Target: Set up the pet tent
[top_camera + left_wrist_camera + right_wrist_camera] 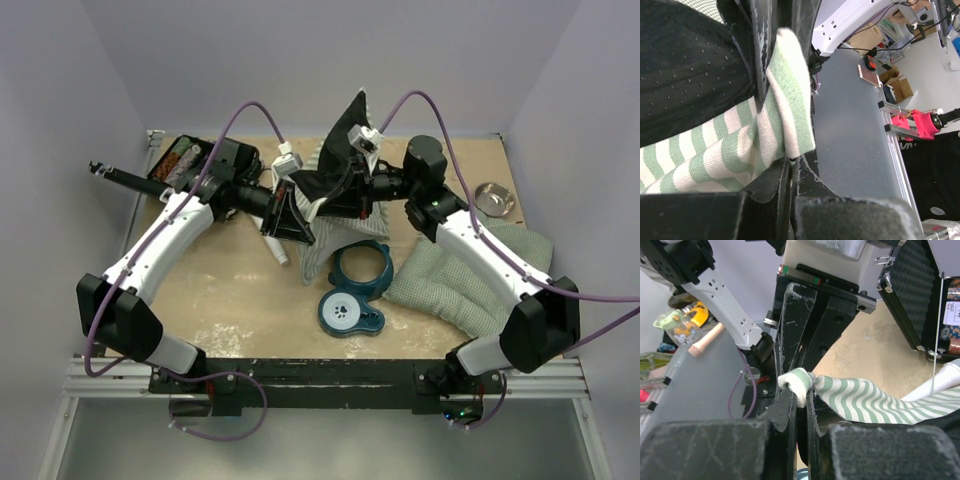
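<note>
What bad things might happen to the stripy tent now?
The left gripper and right gripper each pinch only a small fold of the pet tent's striped edge, so it might slip out and drop. Their fingers sit nearly tip to tip, so they might bump. Hanging fabric lies by the teal bowl stand and might drag it.

White-shelled arms (165, 235) trail purple cables (245, 108); the left pincer (791, 167) and right pincer (801, 405) are scuffed black.

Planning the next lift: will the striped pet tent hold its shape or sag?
Probably floppy: the pet tent hangs crumpled, its hem trailing on the table. Likely light, since small pinched folds seem to carry it. Woven cloth, so unlikely to slip.
</note>
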You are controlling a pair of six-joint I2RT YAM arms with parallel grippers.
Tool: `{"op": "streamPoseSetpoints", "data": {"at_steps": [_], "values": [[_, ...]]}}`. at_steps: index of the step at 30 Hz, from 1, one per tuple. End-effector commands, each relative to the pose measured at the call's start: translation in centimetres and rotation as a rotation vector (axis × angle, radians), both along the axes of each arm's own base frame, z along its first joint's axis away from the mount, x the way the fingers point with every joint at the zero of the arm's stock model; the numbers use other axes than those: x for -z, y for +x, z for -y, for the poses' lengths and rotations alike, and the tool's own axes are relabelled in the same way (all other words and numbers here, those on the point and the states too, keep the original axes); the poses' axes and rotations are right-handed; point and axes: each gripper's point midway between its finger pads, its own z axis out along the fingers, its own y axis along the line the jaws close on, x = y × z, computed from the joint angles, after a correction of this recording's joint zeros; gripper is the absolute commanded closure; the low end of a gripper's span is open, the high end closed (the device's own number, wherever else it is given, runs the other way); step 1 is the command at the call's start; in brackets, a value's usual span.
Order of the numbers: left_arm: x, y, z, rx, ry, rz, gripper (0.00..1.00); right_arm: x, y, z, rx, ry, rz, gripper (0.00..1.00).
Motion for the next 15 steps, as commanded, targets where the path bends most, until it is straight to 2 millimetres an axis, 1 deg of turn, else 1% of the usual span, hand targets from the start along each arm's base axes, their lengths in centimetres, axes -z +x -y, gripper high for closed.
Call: {"op": "streamPoseSetpoints", "data": {"at_steps": [1,7,9,12,15], "values": [[2.9,1.2,-0.5,-0.103,0.158,-0.096,1.0,-3.8,-1.5,0.4,-0.023,0.041,0.231,1.0],[2.7,1.6,-0.2,-0.1,0.156,-0.074,1.0,-2.4,-1.2,-0.5,-0.035,0.002,0.246,1.0],[2.7,1.8,-0.2,-0.103,0.162,-0.064,1.0,-2.2,-1.0,-0.7,-0.037,-0.012,0.266,1.0],[3.5,1.6,-0.4,-0.091,0.188,-0.058,0.99,-2.5,-1.0,-0.7,-0.051,-0.011,0.278,1.0],[4.4,1.1,-1.1,-0.092,0.21,-0.064,0.87,-3.4,-0.6,-0.7,-0.04,-0.002,0.298,1.0]]}}
